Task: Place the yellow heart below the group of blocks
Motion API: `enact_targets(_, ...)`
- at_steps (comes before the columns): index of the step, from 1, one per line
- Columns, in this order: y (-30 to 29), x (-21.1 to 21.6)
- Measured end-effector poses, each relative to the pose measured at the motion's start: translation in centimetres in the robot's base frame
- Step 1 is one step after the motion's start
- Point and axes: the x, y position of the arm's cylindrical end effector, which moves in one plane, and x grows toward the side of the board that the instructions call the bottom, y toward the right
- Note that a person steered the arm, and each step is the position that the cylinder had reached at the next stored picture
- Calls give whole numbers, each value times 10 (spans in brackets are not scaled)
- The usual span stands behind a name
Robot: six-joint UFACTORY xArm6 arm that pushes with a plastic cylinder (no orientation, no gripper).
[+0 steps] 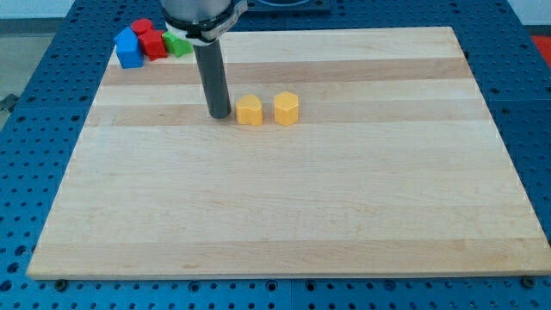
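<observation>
A yellow block that looks heart-shaped [250, 110] lies on the wooden board, left of centre in the upper half. A second yellow block, hexagon-like [287, 108], sits just to its right with a small gap. My tip [219, 115] rests on the board just left of the yellow heart, very close to it or touching. The group of blocks is at the view's top left corner: a blue block [129, 49], a red block [154, 42] and a green block [179, 44], packed together. The rod hides part of the green block.
The wooden board [284, 215] lies on a blue perforated table [534, 103]. The group sits close to the board's top left edge. The arm's body hangs over the board's top edge.
</observation>
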Motion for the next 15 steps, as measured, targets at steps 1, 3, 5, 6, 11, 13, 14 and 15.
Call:
enact_targets(1,13,31)
enact_targets(3,86,24)
enact_targets(5,28,-29)
enact_targets(6,-29,-44)
enact_targets(11,-72,-9)
enact_targets(13,-77,-11)
enact_targets(14,-67,21)
enact_targets(15,-79,44)
